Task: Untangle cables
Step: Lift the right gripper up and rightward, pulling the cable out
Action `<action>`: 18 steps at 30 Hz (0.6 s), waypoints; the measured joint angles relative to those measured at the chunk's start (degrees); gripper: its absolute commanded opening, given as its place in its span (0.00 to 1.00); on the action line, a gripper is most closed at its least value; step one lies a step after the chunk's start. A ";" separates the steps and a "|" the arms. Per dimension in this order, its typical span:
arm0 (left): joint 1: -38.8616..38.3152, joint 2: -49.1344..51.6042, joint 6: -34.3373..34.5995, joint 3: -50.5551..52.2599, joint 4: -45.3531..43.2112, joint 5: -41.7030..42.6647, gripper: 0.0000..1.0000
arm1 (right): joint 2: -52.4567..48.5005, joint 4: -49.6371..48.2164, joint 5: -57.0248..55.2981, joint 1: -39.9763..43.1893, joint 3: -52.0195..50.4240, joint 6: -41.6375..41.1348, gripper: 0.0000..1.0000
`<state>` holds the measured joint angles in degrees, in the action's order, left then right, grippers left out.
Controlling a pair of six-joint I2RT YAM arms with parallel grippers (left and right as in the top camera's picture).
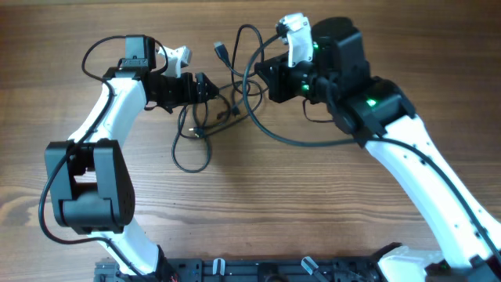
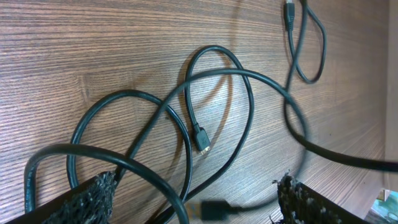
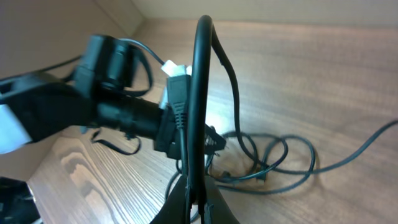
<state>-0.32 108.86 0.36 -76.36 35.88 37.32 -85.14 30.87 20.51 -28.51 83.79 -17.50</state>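
Several thin black cables (image 1: 223, 110) lie tangled in loose loops at the middle back of the table. My left gripper (image 1: 211, 88) is open just left of the tangle; in the left wrist view its fingers (image 2: 193, 199) straddle cable loops (image 2: 186, 112) and a blurred plug (image 2: 214, 208). A small plug end (image 2: 200, 138) lies on the wood. My right gripper (image 1: 266, 78) is shut on a black cable (image 3: 200, 93) and holds it raised; its fingers (image 3: 198, 196) pinch the cord. A plug hangs beside it (image 3: 179, 93). The rest of the tangle (image 3: 261, 162) lies below.
The wooden table (image 1: 313, 204) carries everything. One long cable (image 1: 305, 142) trails right under my right arm. A loop with a plug is held up by my right gripper. The left arm's base (image 1: 189, 269) stands at the front left.
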 measured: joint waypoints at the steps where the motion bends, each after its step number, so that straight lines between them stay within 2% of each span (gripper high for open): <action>1: 0.00 0.00 0.00 0.00 -0.02 0.00 0.87 | 1.05 -0.02 0.04 0.00 -0.02 0.76 0.04; 12: 0.00 0.00 0.00 0.00 -0.09 0.00 0.87 | 15.26 -1.97 -0.26 0.00 -0.02 5.31 0.04; 18: 0.00 0.00 0.07 0.00 -0.09 0.00 0.83 | 20.85 -2.10 -4.83 0.00 -0.02 5.90 0.04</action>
<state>-0.32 108.86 0.43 -76.36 35.79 37.32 -64.29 28.77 15.68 -28.51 83.77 -11.60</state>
